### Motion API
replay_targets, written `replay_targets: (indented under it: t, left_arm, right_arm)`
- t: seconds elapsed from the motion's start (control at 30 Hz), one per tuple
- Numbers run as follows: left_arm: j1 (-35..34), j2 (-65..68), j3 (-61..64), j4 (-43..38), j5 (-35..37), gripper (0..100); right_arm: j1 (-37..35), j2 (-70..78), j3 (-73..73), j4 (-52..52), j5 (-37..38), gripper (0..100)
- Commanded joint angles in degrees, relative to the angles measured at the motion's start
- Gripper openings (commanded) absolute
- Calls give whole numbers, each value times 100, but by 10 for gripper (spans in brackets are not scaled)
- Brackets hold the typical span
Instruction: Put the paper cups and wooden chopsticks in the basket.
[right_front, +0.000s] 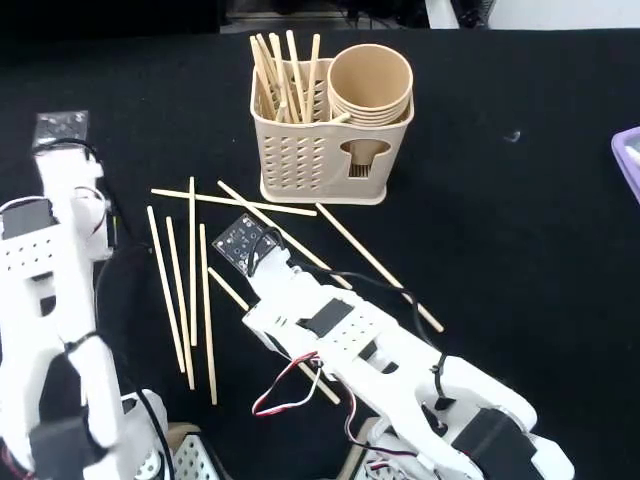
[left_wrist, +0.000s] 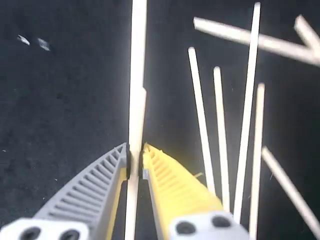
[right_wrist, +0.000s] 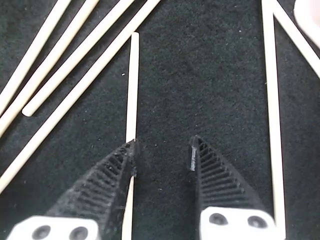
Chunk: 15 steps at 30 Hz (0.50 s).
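Several pale, slender wooden chopsticks (right_front: 192, 270) lie loose on the black cloth-covered table (right_front: 520, 260), scattered in front of the beige perforated plastic basket (right_front: 300, 160). More sticks stand in one of its compartments, and a stack of tan paper cups (right_front: 370, 85) sits in the compartment beside them. The left gripper (left_wrist: 135, 155), one grey finger and one yellow, is clamped on a held chopstick (left_wrist: 136, 120) that runs lengthwise out past the fingertips. The right gripper (right_wrist: 162, 150) hangs low over the table, its black jaws parted with nothing between them. A single chopstick (right_wrist: 132, 85) lies along one fingertip; whether it touches, I cannot tell.

The sticks look very light, stiff and smooth, so one is likely to roll on the cloth or swing in a loose pinch. A grip across the stick near its middle should keep it from tipping. Lying flat, a stick offers little height, so the fingertips would have to come right down to the cloth. The cups look thin-walled and easy to crush; they are already nested in the basket.

No brand, label or readable writing shows on the cups, basket or sticks.
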<state>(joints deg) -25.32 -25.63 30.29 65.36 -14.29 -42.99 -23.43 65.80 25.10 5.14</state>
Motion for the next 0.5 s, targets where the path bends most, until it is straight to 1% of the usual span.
replay_targets:
  t: [0.0, 0.13, 0.23, 0.37, 0.47]
  left_arm:
    - [-40, -651, -312, -677, 818, 30]
    - [-31, -1081, -330, -1169, 1749, 30]
    - [-31, -1451, -347, -1503, 2312, 30]
    - [-22, -1934, -312, -1934, 2848, 30]
    - [277, -2242, -321, -2295, 3103, 30]
  right_arm:
    - [-70, 4, -312, 26, 44, 166]
    - [-70, 4, -312, 26, 44, 166]
    - [-70, 4, -312, 26, 44, 166]
    - [-70, 13, -312, 26, 44, 166]
    - [-70, 22, -312, 18, 44, 166]
